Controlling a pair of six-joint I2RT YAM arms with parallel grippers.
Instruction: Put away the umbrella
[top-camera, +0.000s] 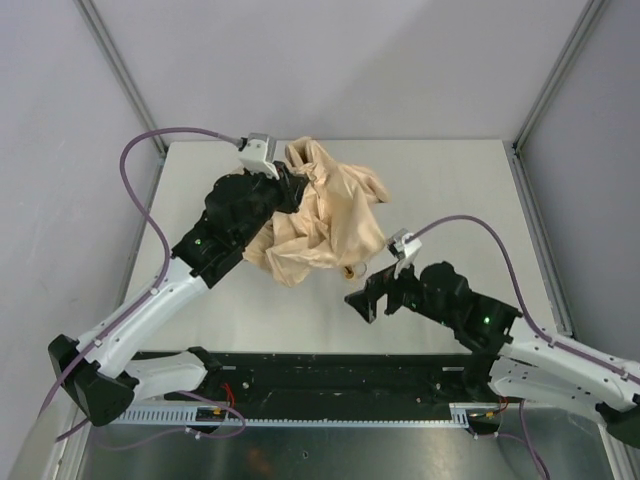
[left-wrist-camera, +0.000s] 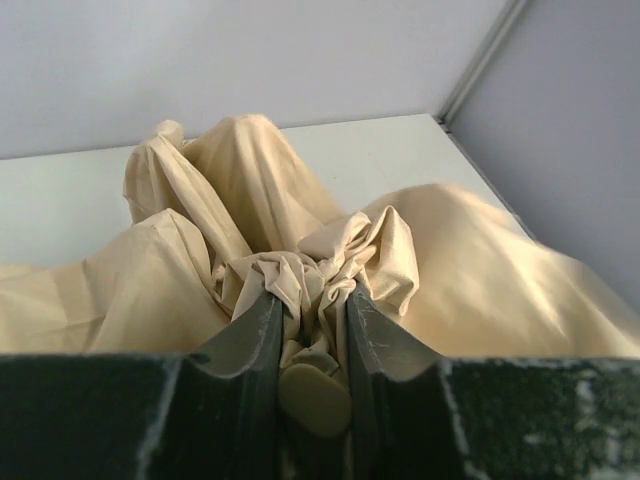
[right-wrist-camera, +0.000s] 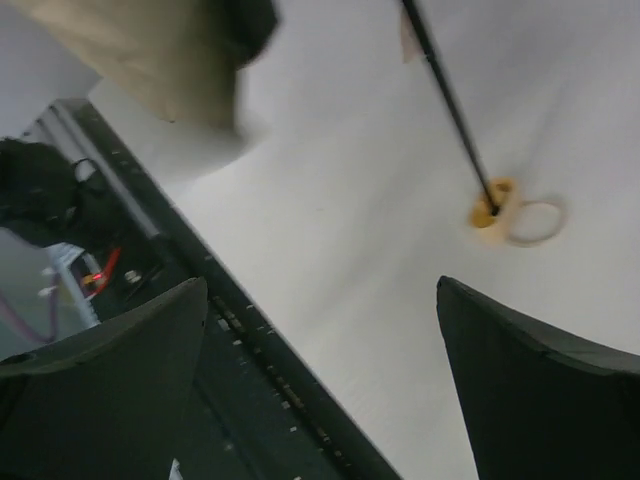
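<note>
Held left gripper (left-wrist-camera: 312, 312) pinched narrowly on bunched canopy of umbrella (top-camera: 330, 225). Held right gripper (right-wrist-camera: 322, 290) spread wide, empty, near knob handle (right-wrist-camera: 492, 212) on table (top-camera: 450, 180).

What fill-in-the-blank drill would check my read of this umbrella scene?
The left gripper is shut on the ____'s tan fabric.
The right gripper is ____ and holds nothing.
The handle lies on the ____.
Missing words: umbrella; open; table.
</note>
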